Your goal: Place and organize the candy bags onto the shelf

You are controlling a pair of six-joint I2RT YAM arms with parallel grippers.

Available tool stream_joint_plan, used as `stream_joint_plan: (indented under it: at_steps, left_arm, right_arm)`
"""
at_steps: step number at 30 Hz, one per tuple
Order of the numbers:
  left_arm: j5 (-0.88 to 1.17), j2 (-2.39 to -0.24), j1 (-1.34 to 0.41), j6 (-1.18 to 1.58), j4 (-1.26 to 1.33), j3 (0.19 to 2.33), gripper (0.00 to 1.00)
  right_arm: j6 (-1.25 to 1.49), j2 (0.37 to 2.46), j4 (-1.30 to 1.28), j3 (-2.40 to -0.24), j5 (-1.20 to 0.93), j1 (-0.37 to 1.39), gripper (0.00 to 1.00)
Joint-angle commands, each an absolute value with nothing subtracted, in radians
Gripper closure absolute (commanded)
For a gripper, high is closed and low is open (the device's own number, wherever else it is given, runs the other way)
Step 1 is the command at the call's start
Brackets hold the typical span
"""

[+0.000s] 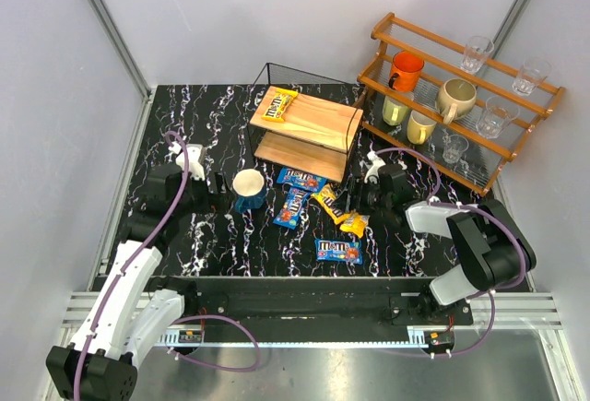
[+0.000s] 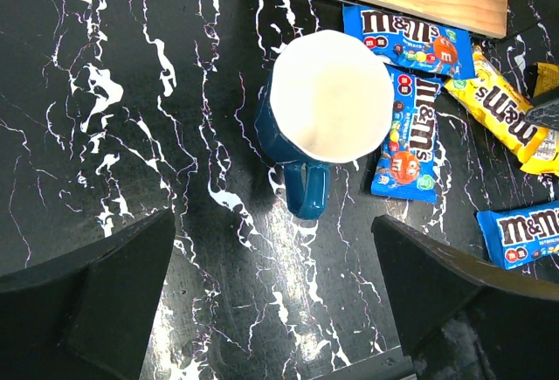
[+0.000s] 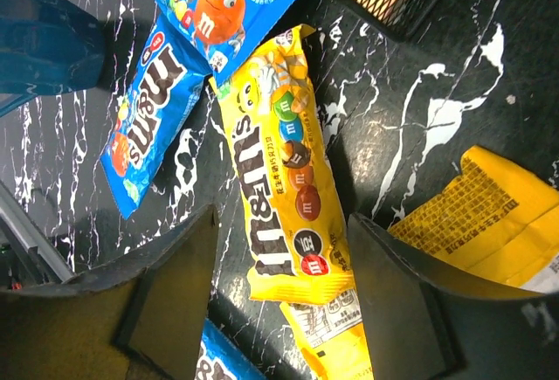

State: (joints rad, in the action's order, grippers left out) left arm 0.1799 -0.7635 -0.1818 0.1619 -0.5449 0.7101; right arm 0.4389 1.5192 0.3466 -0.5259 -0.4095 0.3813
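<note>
Table (image 1: 194, 115): black marbled top, carrying everything below.

Rack (image 1: 382, 29): orange-brown slatted wood at the far right, holding mugs (image 1: 406, 69) and glasses (image 1: 477, 53).

Shelf (image 1: 313, 123): two wooden boards in a black wire frame, standing far centre, just left of the rack.

Left gripper (image 2: 271, 301): fingers spread wide, holding nothing, low over the table just left of the blue mug (image 1: 249, 189). The mug stands upright, handle toward the gripper, not touched.

Right gripper (image 3: 281, 240): fingers spread, one on either side of the left yellow bag (image 1: 329, 201). Contact with it cannot be told.

Candy bags, six in all:
- Shelved yellow bag (image 1: 277, 104): flat on the top board, at its far left corner.
- Far blue bag (image 1: 301, 179): on the table at the shelf's near foot.
- Middle blue bag (image 1: 292, 208): just right of the mug, its far end under the far blue bag.
- Right yellow bag (image 1: 354, 225): back side up, touching the left yellow bag.
- Near blue bag (image 1: 338, 252): alone, nearest the arm bases.
</note>
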Motion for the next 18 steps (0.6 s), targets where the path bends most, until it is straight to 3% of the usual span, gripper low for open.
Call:
stream_joint_plan:
  at_steps: [1, 18]
  left_arm:
    - [0.189, -0.767, -0.186, 0.164, -0.529, 0.749, 0.01]
    - [0.193, -0.77, -0.186, 0.164, -0.529, 0.747, 0.01]
  right_arm:
    - [0.459, 1.474, 0.382, -0.512, -0.469, 0.379, 0.31]
    - [0.512, 1.457, 0.382, -0.499, -0.367, 0.515, 0.39]
